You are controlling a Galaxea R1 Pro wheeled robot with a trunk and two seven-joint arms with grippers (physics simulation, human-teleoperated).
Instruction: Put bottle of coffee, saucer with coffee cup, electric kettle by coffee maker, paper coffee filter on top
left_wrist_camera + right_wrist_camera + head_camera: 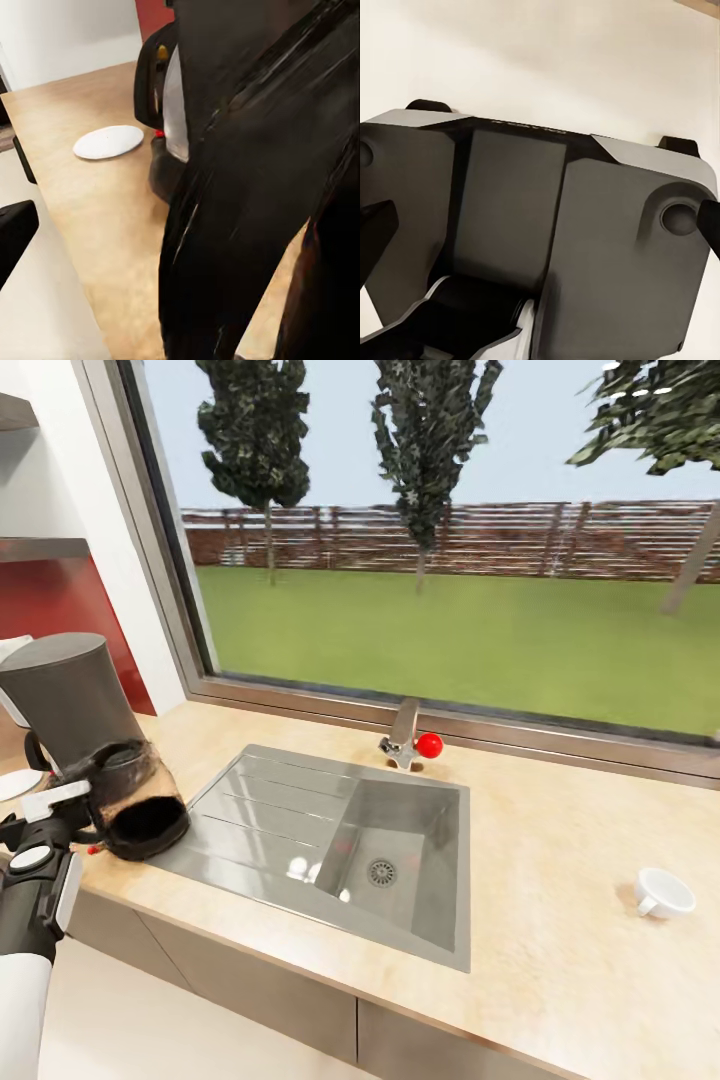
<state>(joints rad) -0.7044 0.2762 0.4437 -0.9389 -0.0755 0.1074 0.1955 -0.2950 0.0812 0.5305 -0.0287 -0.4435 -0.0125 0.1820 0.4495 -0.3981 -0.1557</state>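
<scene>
The coffee maker (68, 705) stands on the kitchen countertop (560, 840) at the far left. The electric kettle (140, 810) leans tilted against its front, its dark mouth turned toward me. My left gripper (72, 802) is at the kettle's side. In the left wrist view the kettle (255, 210) looms close, and one finger (15, 232) stands well apart from it. The saucer (109, 141) lies behind on the counter, past the coffee maker (176, 97). The coffee cup (664, 892) sits far right. My right gripper (540, 225) is open over my own base.
A steel sink (340, 840) with a drainboard fills the counter's middle. A faucet with a red knob (428, 745) sits behind it below a large window. Wall shelves (40, 548) hang at the upper left. The kettle sits near the counter's front edge.
</scene>
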